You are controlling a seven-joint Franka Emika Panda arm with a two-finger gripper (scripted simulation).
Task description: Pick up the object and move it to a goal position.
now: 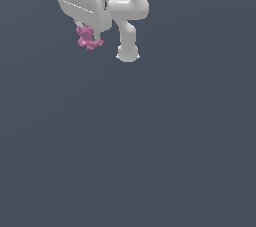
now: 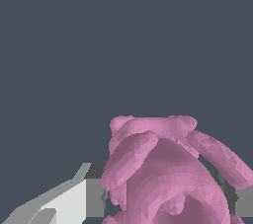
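The object is a small pink-magenta knobbly lump (image 1: 88, 38) hanging under the white gripper (image 1: 89, 35) near the top of the exterior view, left of centre. The gripper's fingers are closed on it, and it looks lifted off the dark floor. In the wrist view the object (image 2: 168, 173) fills the lower right, its swirled lobes facing the camera, and a grey fingertip (image 2: 94, 196) presses against one side. The other finger is mostly hidden behind the object.
The white arm's links and base (image 1: 128, 51) stand just to the exterior view's right of the gripper. A plain dark grey floor (image 1: 150, 146) spreads across the view. No goal marker shows.
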